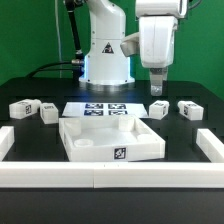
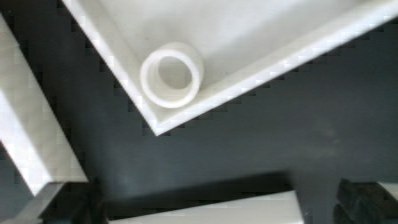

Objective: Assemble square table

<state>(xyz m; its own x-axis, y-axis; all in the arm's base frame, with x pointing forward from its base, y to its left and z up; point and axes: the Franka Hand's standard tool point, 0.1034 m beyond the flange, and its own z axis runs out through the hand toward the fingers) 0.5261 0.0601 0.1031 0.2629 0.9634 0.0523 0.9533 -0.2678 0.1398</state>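
Setting: a robotics laboratory test cell.

Indicators:
- A white robot arm (image 1: 105,50) is mounted at the rear of a black tabletop (image 1: 35,140).
- A plain green backdrop (image 1: 30,30) closes off the rear.
- White border rails (image 1: 100,177) fence the work area.
- A marker board (image 1: 104,109) lies flat on the tabletop.
- The loose white parts, a tray-like top (image 1: 110,140) and block legs (image 1: 24,108), carry black-and-white tags.

Bright, even overhead light; whites glare slightly; wrist view looks soft.
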